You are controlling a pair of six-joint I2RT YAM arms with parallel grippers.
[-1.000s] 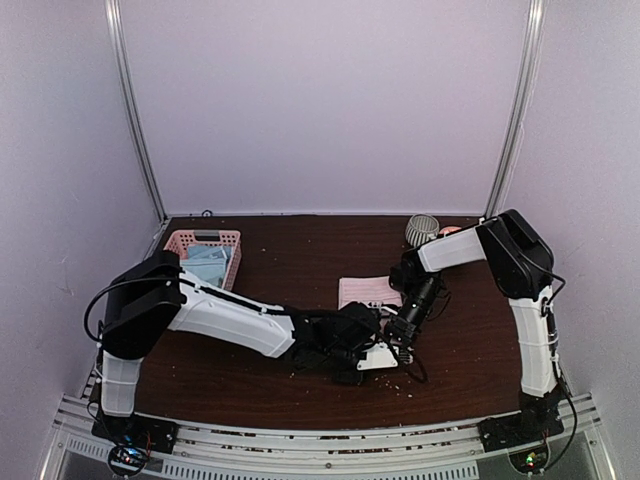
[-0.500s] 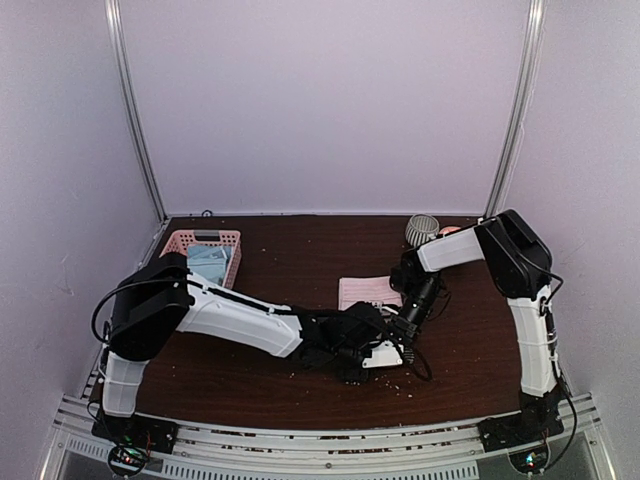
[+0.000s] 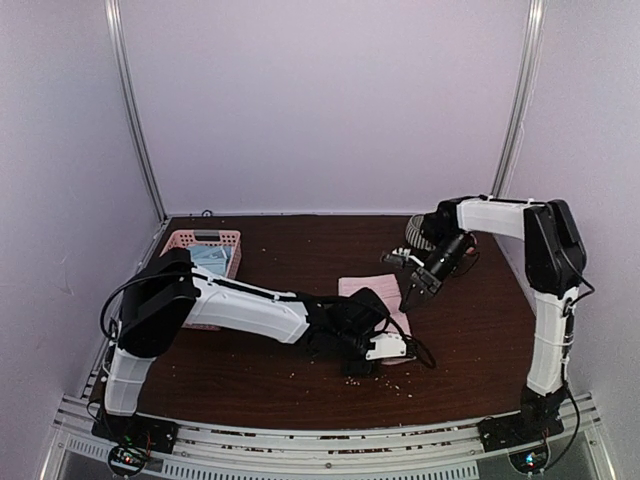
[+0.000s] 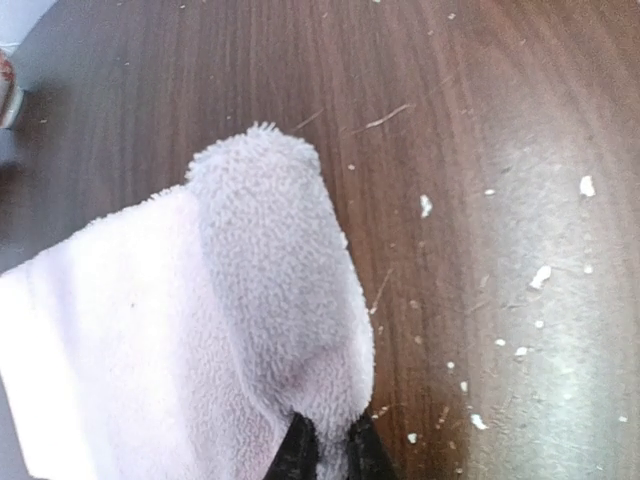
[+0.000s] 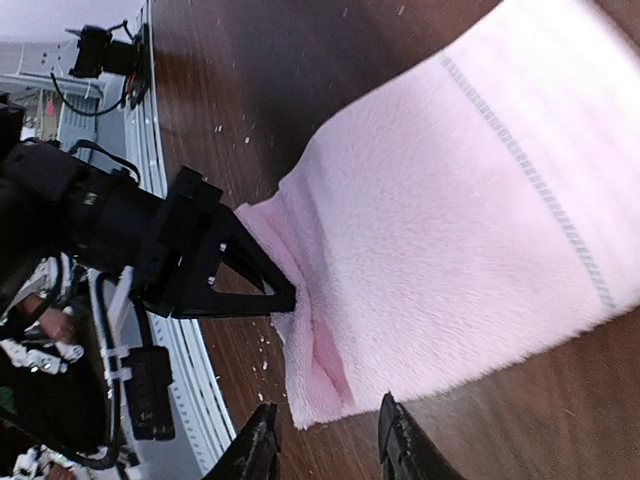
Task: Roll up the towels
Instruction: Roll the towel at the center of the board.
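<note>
While left gripper (image 4: 328, 445) pinches near corner of pink towel (image 5: 450, 200), edge curls over just beyond its tips and rest of cloth lies flat ahead. Right gripper (image 5: 325, 445) moves quickly up and away from same edge, jaws part open, empty. Judged: roll barely begun, nearly whole length left; mint one not made out.

Readable text, labels, brands, numbers, signs: none in any view. No marking is legible on the pink towel (image 5: 470, 200), the pink basket (image 3: 236, 258) or the striped mug (image 3: 415, 232).
</note>
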